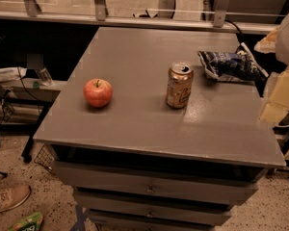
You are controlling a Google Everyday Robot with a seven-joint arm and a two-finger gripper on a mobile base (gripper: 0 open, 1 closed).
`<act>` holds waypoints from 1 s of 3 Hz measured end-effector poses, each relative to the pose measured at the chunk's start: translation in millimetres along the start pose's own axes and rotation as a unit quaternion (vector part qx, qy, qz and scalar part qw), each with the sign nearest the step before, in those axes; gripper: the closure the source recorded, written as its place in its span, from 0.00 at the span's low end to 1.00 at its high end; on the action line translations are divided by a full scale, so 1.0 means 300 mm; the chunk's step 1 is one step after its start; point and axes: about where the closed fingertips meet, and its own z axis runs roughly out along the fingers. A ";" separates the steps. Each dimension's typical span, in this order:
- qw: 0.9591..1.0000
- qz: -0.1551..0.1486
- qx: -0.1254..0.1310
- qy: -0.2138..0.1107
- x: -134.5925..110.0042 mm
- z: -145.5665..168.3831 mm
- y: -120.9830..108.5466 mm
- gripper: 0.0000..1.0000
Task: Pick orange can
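Grey worktop (135,57), seen from above and in front, forming the top of a cabinet with a stack of closed drawers (154,189) below its front edge. At the right margin, beside the worktop's right edge, pale blocky parts of the arm and its end effector (278,93) enter the view; they hang apart from every object on the surface, and the end effector is released, with nothing seen in its hold. A crumpled blue-and-white snack bag (229,65) lies flat near the back right corner of the worktop, its right end closest to the arm. The orange can (179,85) stands upright right of the worktop's centre, silver top with opening facing up, pale label marks on its side; it is near the bag's left tip but apart from it. A round red apple (98,92), stem up, rests well apart to the left of the can, toward the left edge. On the speckled floor at lower left, a tan shoe (8,198) shows partly.
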 end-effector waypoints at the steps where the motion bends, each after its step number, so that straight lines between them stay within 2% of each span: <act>1: 1.000 0.000 0.000 0.000 0.000 0.000 0.000 0.00; 2: 0.999 -0.001 0.005 -0.041 -0.048 0.037 -0.062 0.00; 3: 0.994 -0.002 0.012 -0.105 -0.111 0.090 -0.142 0.00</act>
